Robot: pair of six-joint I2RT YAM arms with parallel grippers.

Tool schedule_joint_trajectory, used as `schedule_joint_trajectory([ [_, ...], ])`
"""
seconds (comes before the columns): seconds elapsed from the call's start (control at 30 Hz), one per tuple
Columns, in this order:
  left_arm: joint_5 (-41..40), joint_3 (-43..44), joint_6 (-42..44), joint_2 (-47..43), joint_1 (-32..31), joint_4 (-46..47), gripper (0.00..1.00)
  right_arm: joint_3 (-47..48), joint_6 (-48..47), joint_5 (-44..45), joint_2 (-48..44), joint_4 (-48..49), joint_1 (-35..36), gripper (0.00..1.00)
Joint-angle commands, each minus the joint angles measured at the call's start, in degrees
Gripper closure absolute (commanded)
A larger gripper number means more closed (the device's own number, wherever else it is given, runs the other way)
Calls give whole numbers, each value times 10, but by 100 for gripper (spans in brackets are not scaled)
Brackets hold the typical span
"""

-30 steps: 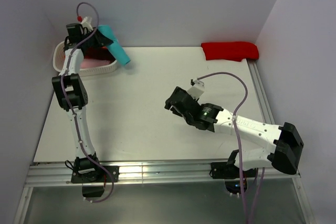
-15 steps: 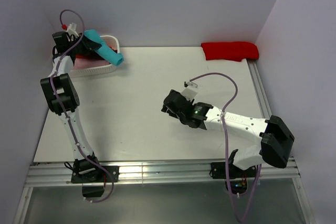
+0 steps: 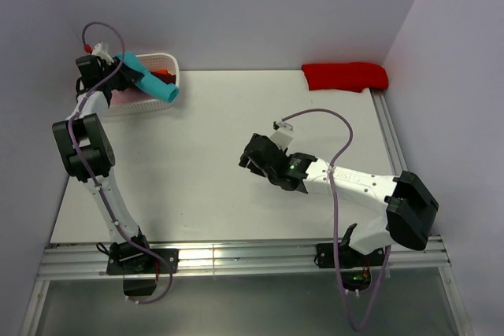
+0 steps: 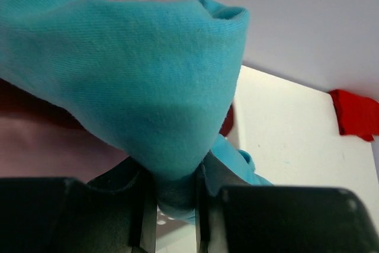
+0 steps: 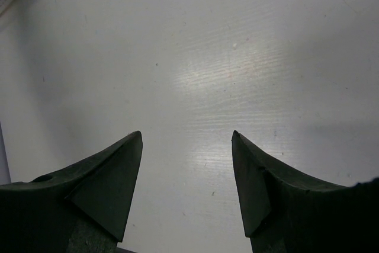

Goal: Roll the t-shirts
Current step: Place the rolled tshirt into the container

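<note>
The left gripper [image 4: 176, 197] has its jaws clamped on a fold of the teal tee [image 3: 150, 80], which looks rolled into a tube and hangs over the basket [image 3: 167, 60] at the table's [image 3: 205, 139] far left corner. Its free end juts past the basket's rim towards the table. The pinch takes only a small bunch of cloth, so the roll may slip or loosen and come undone. If let go here, the overhanging end could catch the rim and tip out, or drag the light basket. Pink cloth [image 3: 126, 98] and a red-orange piece [image 3: 162, 75] already lie in the basket beneath, leaving less room. The right gripper [image 5: 186, 137] hovers over bare mid-table with its jaws apart and nothing between them, well clear. A red tee [image 3: 345, 76] lies at the far right corner, well apart from both arms.
</note>
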Motion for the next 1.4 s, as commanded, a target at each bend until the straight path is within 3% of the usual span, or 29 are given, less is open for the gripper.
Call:
schedule_joint_trajectory([
  [0.0,-69,-18,3,-29,16,47,100,3,-10,0,11,19,-6,31],
  [0.4,-138,-69,-101,-28,38,99,100,-24,-3,-4,3,31,-8,31],
  [0.63,-146,-104,-140,-30,38,98,100,-26,-1,-9,9,31,-8,31],
  [0.8,-159,-77,-136,-14,33,48,99,-28,-2,-15,14,32,-8,31],
  [0.93,-173,-56,-145,1,32,1,85,-30,-2,-19,13,33,-8,31],
  [1.07,-195,-56,-161,-3,32,-19,78,-33,-1,-18,9,28,-9,31],
  [1.17,-206,-49,-163,-6,30,-32,65,-35,-2,-18,3,28,-9,31],
  [1.37,-211,-38,-152,-16,23,-62,48,-37,-4,-22,-4,26,-9,31],
])
